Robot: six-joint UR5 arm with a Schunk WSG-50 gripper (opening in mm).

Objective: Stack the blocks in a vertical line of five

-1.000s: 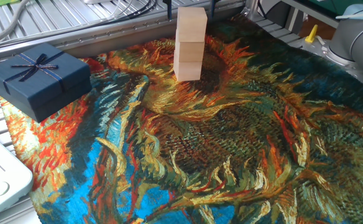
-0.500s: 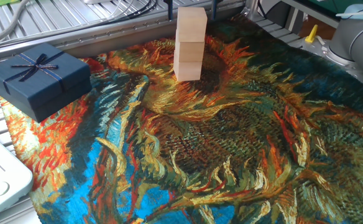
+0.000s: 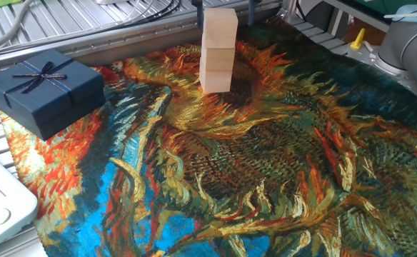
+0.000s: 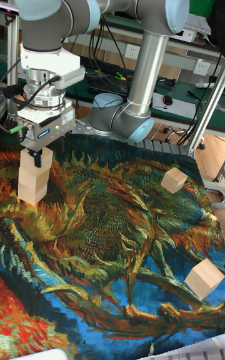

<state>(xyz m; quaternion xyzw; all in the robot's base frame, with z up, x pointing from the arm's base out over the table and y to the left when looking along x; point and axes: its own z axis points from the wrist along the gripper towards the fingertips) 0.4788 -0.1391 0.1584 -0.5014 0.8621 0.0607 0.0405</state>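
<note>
The gripper (image 4: 38,150) is hanging directly over a stack of blocks (image 3: 218,50) at the far edge of the table. Its two dark fingers (image 4: 24,146) are flanking the top of the uppermost block, one on each side. In the fixed view, only the lower tips of the fingers are showing at the upper frame edge, each standing slightly off the side faces of the top block. The jaws are spread a little wider than the block and are not clamping it.

The stack is standing three blocks high, with faces roughly aligned, on a sunflower-patterned cloth (image 3: 265,164).

Two more blocks are lying loose on the cloth, well apart from the stack: a tilted block (image 4: 174,179) near the far right side and a nearer block (image 4: 204,277) close to the right edge. They are not touching each other.

A dark blue gift box (image 3: 43,88) with a ribbon is sitting at the left corner of the cloth, apart from the stack.

The arm (image 4: 125,4) is arching over the table behind the gripper.
</note>
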